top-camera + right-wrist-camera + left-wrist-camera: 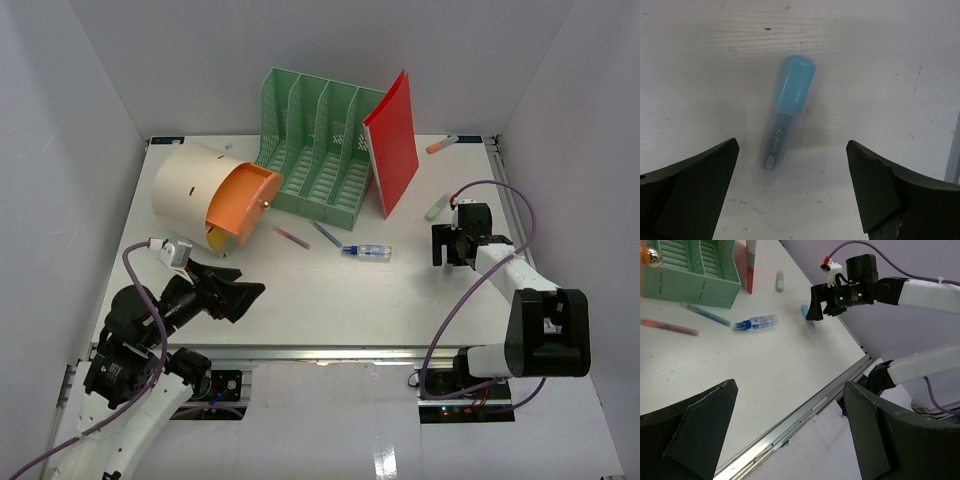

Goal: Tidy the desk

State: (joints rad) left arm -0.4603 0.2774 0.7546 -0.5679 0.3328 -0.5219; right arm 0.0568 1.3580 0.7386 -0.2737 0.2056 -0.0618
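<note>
The desk (330,295) is a white tabletop with a metal rail edge (805,407). My right gripper (447,250) points down at a slant at the right side, open. A blue highlighter (787,107) lies flat on the desk (880,75) between and just ahead of its fingers, untouched by them. It also shows blurred in the left wrist view (807,319), under the right gripper (815,305). My left gripper (228,290) is open and empty, high over the front left of the desk, and looks out over the rail in its own view (790,440).
A green file rack (315,145) with a red folder (393,140) leaning on it stands at the back. A beige cylinder with an orange face (210,195) lies back left. A pink pen (292,238), blue pen (326,233), blue-capped clear tube (367,251), green highlighter (438,208) and orange highlighter (441,144) lie loose.
</note>
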